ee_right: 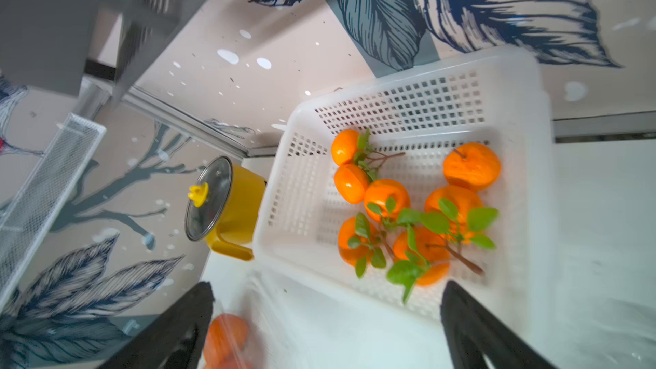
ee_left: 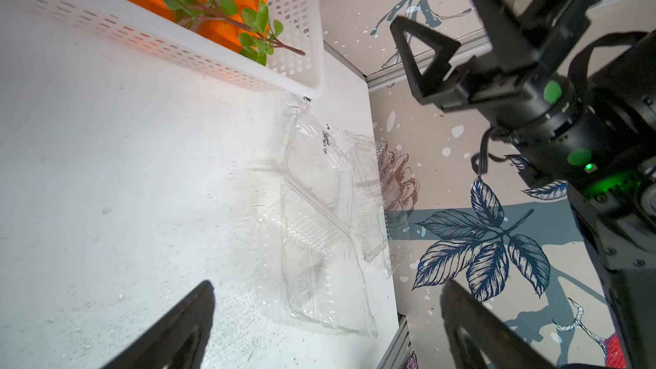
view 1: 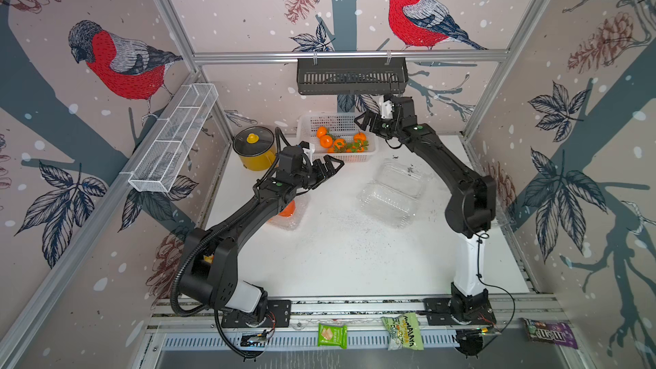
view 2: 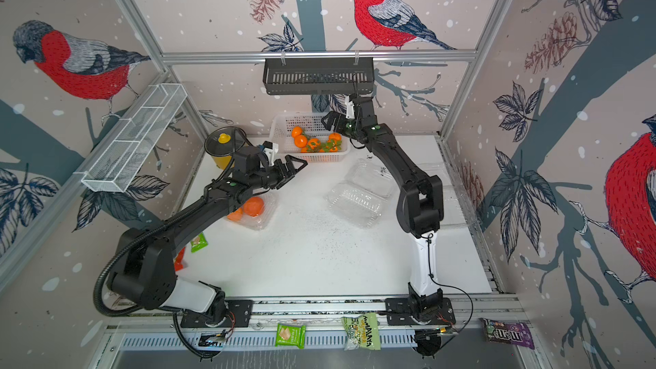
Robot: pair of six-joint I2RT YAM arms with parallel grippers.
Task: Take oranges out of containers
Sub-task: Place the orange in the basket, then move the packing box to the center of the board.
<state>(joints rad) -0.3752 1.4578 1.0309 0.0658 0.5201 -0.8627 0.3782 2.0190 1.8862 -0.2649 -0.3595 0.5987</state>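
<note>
About seven small orange fruits with green leafy stems (ee_right: 387,197) lie already in the white perforated plastic basket (view 1: 333,121), so the larger part of the task seems done. What is left: at least two bigger plain oranges (view 2: 253,205) sit in a shallow clear plastic clamshell box (view 2: 265,221), in front of the basket and to its left, on the white table (view 1: 337,260). A second clear clamshell (view 1: 388,200), in front of the basket and to its right, lies open and empty. A third clear box (ee_left: 367,172) lies further right of the basket, at the table's edge. It looks empty (the right arm (view 1: 440,168) covers a part of it in both top views).

The right gripper (view 1: 364,121) hangs over the basket's right side with its fingers spread wide and nothing between them. The left gripper (view 1: 332,168) is also wide and empty, just in front of the basket's left half.

Around: a yellow pot with a glass lid (view 1: 253,149) stands just left of the basket. A black slotted shelf (view 1: 351,76) hangs above the basket, and snack packets (view 1: 332,335) lie far in front of it, beyond the table's edge. The main obstacle is probably the left arm (view 1: 248,214) itself, which lies across the filled box. Whether the lid of that box is open cannot be told.
</note>
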